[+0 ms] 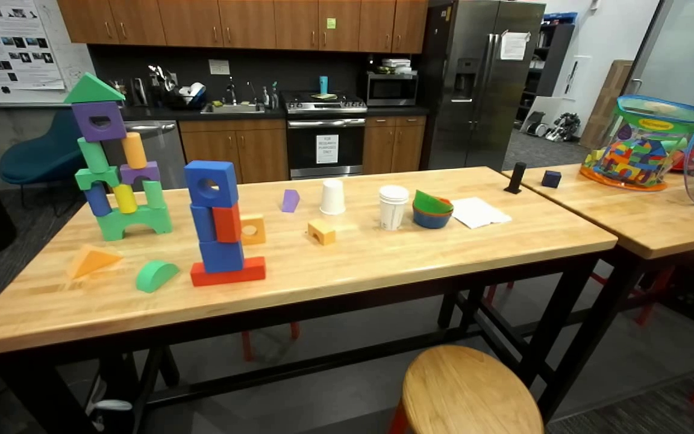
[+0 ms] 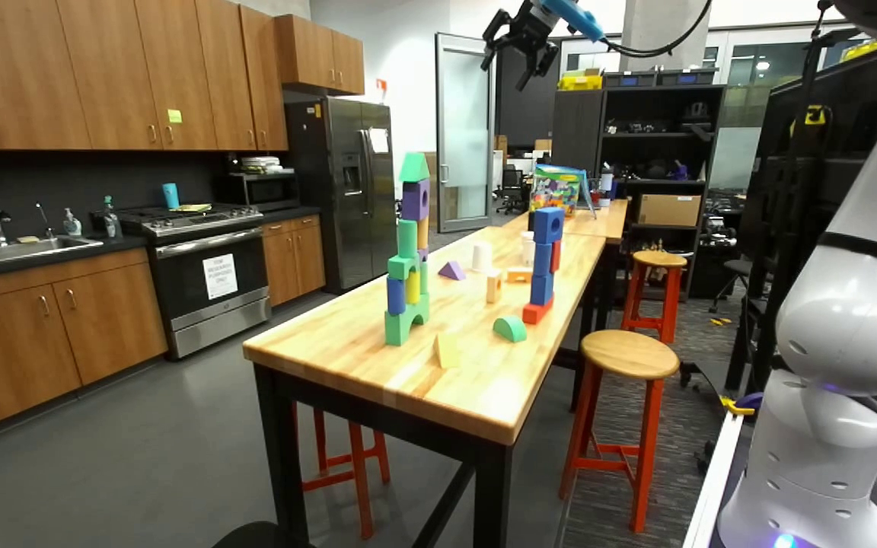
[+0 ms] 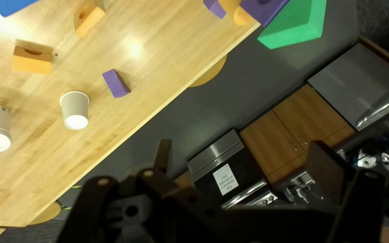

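The gripper (image 2: 504,78) has its jaws spread wide and holds nothing. Nearest to it seems the green triangular block (image 3: 292,33), on top of the tower (image 1: 103,171); probably it is light, slightly soft foam, so a gentle grasp on its two triangular faces would suit, without pushing the purple block (image 1: 99,110) below

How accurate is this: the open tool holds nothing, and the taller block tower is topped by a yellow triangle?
Not quite: the triangle topping that tower is green, not yellow, as both exterior views show. The rest stands: the open tool holds nothing.
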Controlling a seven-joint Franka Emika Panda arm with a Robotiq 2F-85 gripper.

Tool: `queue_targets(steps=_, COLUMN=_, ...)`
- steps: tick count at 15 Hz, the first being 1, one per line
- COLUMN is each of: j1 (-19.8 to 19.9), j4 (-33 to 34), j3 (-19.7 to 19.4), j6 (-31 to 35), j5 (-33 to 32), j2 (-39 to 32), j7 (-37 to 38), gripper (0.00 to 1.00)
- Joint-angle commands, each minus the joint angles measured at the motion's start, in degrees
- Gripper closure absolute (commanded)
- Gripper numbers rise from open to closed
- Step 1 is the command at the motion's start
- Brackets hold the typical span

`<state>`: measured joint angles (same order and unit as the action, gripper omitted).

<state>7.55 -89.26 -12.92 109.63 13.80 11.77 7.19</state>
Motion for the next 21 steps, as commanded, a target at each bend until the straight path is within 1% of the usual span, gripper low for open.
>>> queue_targets(steps=1, j1=1.9, j4=11.16, j3=-1.58, j6=-2.34, j5=1.67, j2=-7.75, j7=2.51, gripper=0.0)
queue_targets(steps=4, j1=4.23, j4=17.87, j3=-3.54, j6=-3.84, j5=3.77, j2=-12.75, j7=3.46, gripper=0.0)
queue_targets(steps=7, j1=7.42, j4=22.79, j3=-5.16, j6=-5.65, j5=8.8, j2=-17.32, j7=3.79, gripper=0.0)
queue_targets(steps=11, j1=12.58, j4=28.51, j3=-5.73, j6=-6.17, j5=14.55, j2=-23.48, j7=5.66, gripper=0.0)
queue_targets(steps=13, j1=14.57, j4=30.67, j3=-5.17, j6=-6.79, j5=15.35, j2=-25.87, j7=6.98, gripper=0.0)
queue_targets(steps=14, j1=15.46, j4=31.42, j3=-4.82, j6=-7.02, j5=15.63, j2=-26.68, j7=6.97, gripper=0.0)
queue_targets(steps=15, j1=13.54, j4=26.51, j3=-5.49, j6=-4.78, j5=14.45, j2=-23.61, j7=5.03, gripper=0.0)
queue_targets(steps=21, j1=13.75, j4=26.89, j3=-5.45, j6=-4.67, j5=14.53, j2=-24.32, j7=4.92, gripper=0.0)
